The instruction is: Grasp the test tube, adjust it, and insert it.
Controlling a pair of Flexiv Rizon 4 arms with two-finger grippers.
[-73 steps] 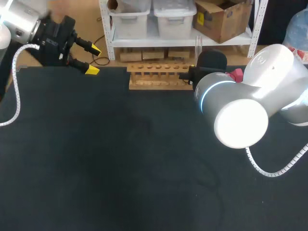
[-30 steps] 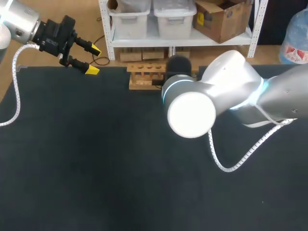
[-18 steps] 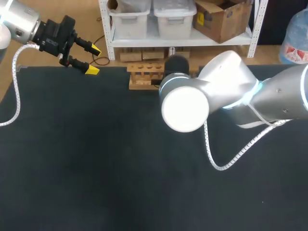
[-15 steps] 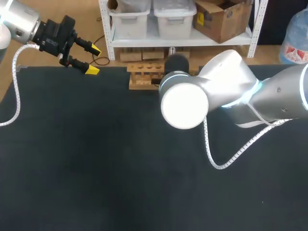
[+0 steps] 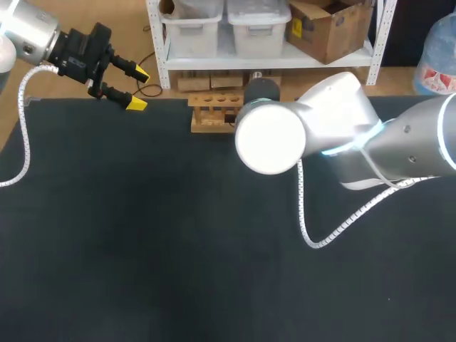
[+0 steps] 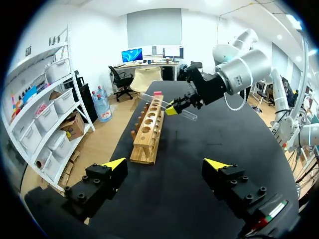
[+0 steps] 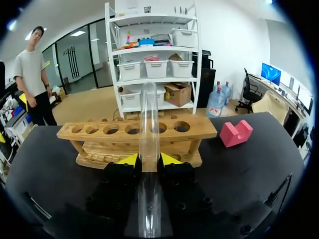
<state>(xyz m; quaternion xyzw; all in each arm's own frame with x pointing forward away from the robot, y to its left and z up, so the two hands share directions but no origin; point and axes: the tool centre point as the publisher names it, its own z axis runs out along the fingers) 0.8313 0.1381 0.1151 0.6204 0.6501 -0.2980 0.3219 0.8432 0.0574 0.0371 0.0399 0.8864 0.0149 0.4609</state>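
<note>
The big black surface (image 5: 142, 249) is mostly just room to work in; all the action is at its far edge. The right arm (image 5: 335, 135) comes in from its side and folds across past the middle, I'd guess because that's the only way to get its wrist lined up over the wooden rack (image 7: 137, 130). The left arm (image 5: 32, 32) is parked back at the far left corner, well apart from the rack, which looks like it's simply staying out of the way.

The rack sits lengthwise along the far edge with its row of holes facing up, and none of them has a tube in it as far as I can see.

The left hand (image 5: 137, 88) is spread wide with nothing in it. The right hand (image 7: 148, 159) is pinching the test tube (image 7: 148, 124) between its yellow tips, gripping it partway along so a long clear stretch pokes out ahead, over the rack's middle holes. From the left wrist view the tube looks slanted rather than upright, hanging above the rack and not in any hole yet. So I'd call this the adjust stage: it probably needs tipping nearer vertical before going down.

A small pink block (image 7: 235, 133) sits beside the rack's end.
</note>
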